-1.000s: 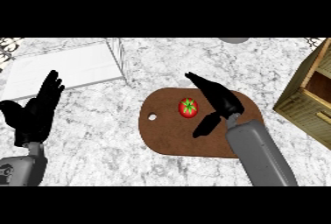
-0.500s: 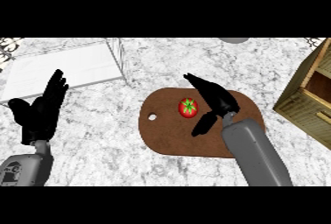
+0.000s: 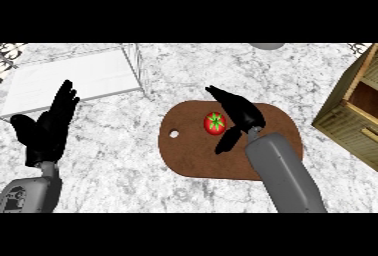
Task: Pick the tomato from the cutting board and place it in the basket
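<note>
Right robot hand (image 3: 238, 116) hangs open just right of the tomato (image 3: 214, 122), fingers spread and holding nothing — the tomato sits on the brown cutting board (image 3: 193, 159). Left robot hand (image 3: 46, 127) rests open at the left, below the wire basket (image 3: 135, 64) on the marble surface (image 3: 118, 155).

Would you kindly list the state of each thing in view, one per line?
Tomato: on the cutting board, not held.
Right hand: open beside the tomato.
Left hand: open, resting at the view's left.
Basket: nothing visible inside it.
</note>
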Robot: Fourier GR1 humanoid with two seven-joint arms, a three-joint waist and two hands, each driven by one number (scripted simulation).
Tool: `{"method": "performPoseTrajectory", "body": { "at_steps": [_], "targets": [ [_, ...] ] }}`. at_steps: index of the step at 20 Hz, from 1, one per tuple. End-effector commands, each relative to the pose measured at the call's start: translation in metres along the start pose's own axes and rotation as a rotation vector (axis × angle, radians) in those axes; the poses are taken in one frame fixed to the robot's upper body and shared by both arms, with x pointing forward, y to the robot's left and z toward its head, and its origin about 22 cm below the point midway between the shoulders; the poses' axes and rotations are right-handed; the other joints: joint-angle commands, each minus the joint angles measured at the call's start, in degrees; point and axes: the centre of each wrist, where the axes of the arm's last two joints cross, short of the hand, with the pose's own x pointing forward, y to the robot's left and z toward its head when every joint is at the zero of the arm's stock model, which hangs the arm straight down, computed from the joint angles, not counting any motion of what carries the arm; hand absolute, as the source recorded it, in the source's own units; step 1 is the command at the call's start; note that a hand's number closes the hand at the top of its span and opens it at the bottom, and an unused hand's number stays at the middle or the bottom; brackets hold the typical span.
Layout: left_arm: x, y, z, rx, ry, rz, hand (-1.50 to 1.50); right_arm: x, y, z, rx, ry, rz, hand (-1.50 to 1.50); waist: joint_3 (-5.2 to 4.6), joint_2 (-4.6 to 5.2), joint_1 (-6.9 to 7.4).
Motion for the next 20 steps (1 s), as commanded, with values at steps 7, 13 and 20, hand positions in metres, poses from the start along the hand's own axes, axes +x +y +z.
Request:
{"method": "performPoseTrajectory", "body": {
  "at_steps": [7,13,20],
  "targets": [
    [0.006,-0.012,-0.016,0.0,0.008,0.009,0.0,-0.022,0.03,-0.006,0.151,-0.06,0.038,1.5,0.04,0.18,-0.13],
    [0.0,-0.004,0.009,-0.026,-0.002,0.019,0.0,-0.026,0.037,-0.008,0.188,-0.09,0.036,1.5,0.05,0.1,0.4],
    [0.012,0.002,-0.002,-0.005,0.015,0.005,0.0,-0.026,0.049,-0.005,0.172,-0.097,0.025,1.5,0.05,0.02,0.01]
  ]
}}
